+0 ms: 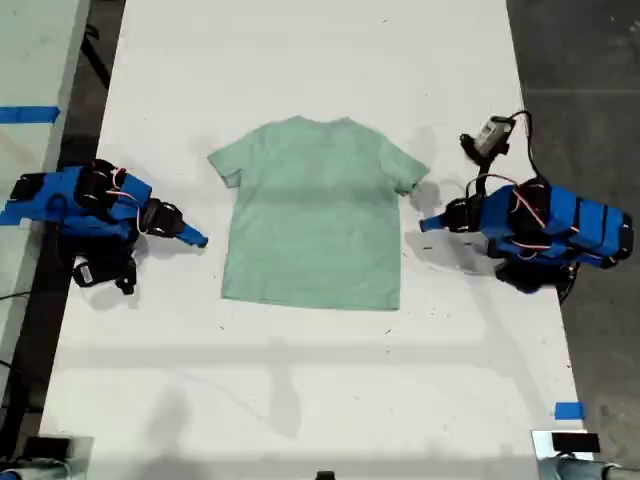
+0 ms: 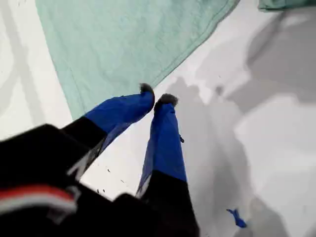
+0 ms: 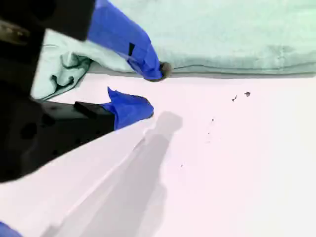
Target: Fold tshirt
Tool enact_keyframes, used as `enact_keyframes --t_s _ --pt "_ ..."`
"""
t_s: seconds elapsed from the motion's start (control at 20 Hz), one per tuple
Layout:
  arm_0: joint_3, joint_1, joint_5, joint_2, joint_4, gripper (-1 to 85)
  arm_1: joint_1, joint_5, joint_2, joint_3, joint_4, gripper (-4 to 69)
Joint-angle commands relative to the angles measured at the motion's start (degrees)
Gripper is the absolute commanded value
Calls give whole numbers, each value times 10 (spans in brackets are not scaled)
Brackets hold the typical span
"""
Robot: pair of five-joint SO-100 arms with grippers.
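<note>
Mint-green, the tshirt lies flat and spread on the white table. My first gripper, fingertips nearly together and empty, sits just beside its side hem. My second gripper stands parted beside a sleeve.

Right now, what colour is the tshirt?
Plain pale mint green, no print; the tshirt shows best in the exterior view.

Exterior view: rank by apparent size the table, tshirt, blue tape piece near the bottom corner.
1. white table, fills most of the view
2. tshirt, lying flat mid-table
3. blue tape piece, near the exterior view's bottom right, smallest by far
</note>
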Motion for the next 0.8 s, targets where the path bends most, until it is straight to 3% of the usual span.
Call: enact_keyframes --t_s 0.0,0.5,0.75 --pt "-229 -178 -8 -249 -63 0 98 220 -236 -287 62 -4" --pt "-254 -178 -4 -290 -80 0 103 207 -220 -296 75 -4" --pt "-336 -206 29 -382 -78 0 154 127 -345 -396 70 -4"
